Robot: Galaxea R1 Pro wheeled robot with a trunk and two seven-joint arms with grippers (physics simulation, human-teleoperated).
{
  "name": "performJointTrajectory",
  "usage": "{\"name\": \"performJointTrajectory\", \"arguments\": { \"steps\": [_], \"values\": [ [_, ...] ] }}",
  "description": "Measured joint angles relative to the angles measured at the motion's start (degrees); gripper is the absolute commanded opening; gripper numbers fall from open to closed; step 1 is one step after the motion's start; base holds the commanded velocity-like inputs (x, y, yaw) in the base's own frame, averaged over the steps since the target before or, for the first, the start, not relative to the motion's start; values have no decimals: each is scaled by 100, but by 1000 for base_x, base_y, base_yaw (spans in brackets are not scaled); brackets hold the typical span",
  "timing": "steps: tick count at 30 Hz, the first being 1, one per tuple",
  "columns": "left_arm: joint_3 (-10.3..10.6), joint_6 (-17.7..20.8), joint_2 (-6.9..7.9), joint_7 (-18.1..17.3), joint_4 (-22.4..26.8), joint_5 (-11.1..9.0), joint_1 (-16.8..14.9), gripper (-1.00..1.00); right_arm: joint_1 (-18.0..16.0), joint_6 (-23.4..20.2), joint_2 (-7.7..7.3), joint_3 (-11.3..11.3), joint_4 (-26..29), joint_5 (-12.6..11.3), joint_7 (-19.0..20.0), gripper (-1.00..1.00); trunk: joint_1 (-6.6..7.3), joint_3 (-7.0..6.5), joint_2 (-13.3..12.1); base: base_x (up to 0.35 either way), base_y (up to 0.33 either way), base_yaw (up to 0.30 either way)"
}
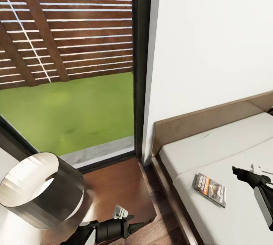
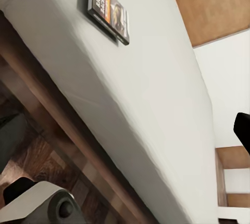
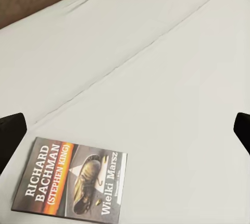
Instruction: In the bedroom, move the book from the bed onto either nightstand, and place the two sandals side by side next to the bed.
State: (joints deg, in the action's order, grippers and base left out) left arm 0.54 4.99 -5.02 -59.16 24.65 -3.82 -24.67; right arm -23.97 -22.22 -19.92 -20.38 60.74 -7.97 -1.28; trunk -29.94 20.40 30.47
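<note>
The book (image 1: 210,189) lies flat on the bed's pale mattress (image 1: 227,142), near its left edge; it has an orange and white cover with a dark picture. My right gripper (image 1: 242,174) hovers open just to the book's right and slightly above it. In the right wrist view the book (image 3: 73,182) lies on the mattress, farther away than the open right gripper (image 3: 125,130). The dark brown nightstand (image 1: 117,184) stands left of the bed. My left gripper (image 1: 138,225) is low by its front corner, open and holding nothing. From there the book (image 2: 108,9) shows across the mattress edge. The two sandals are out of view.
A large lamp with a metallic shade (image 1: 38,190) stands at the nightstand's left. Behind it is a tall black-framed window (image 1: 68,66) with a slatted fence and grass outside. A flat wooden headboard (image 1: 197,123) backs onto the white wall. The bed's wooden platform frame (image 2: 57,130) edges the plank floor.
</note>
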Motion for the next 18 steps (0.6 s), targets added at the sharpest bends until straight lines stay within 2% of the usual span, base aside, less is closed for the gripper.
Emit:
{"name": "performJointTrajectory", "arguments": {
  "steps": [18],
  "values": [
    [-16, 2, 8, -16, -1, -8, 0, 100, 0, 0, 0, 0, -9, 0, 0, 100, 0, 164, 0, 0, 0, 0]
  ]
}}
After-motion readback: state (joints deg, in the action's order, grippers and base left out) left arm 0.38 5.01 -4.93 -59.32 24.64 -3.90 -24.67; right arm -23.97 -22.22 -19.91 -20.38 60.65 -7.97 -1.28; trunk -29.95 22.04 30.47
